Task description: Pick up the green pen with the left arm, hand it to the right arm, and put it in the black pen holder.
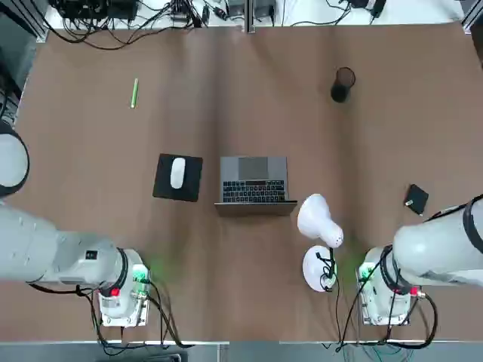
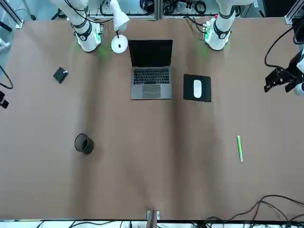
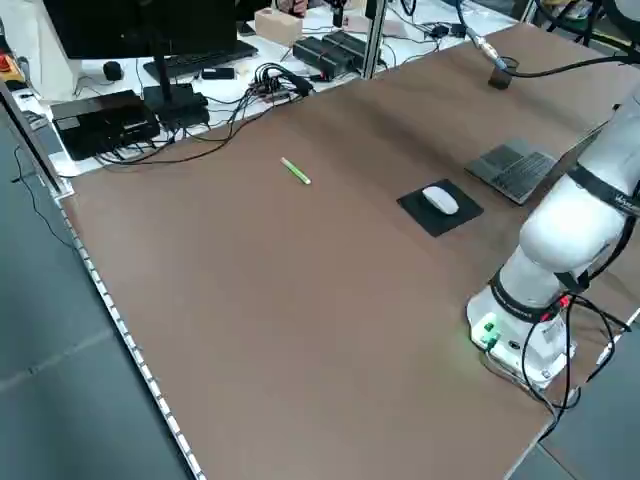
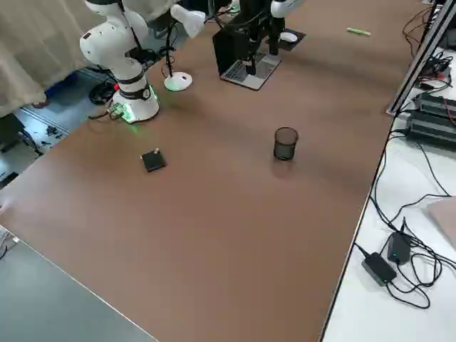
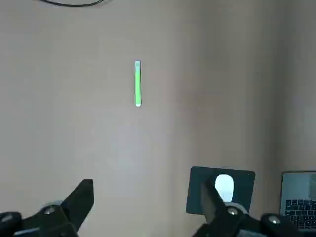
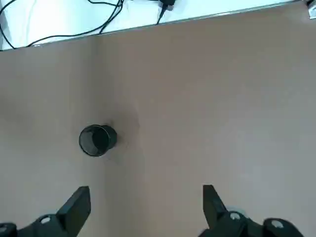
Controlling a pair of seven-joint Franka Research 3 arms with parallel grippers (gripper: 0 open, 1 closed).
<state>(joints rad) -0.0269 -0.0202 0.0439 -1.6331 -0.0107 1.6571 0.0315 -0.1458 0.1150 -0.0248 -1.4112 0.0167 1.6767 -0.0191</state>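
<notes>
Pen (image 1: 134,93) lies flat on the worktop (image 1: 249,294), far left, beyond the mouse pad (image 1: 164,188). Left pincer (image 5: 143,200) wide open, empty, above the left side; right pincer (image 6: 147,202) same, on the right side. Main risk I see: pen is thin, so closing too high or off-centre misses or rolls it. Later, a tilted handover could clip the pen holder's (image 1: 343,84) rim and tip it.
</notes>
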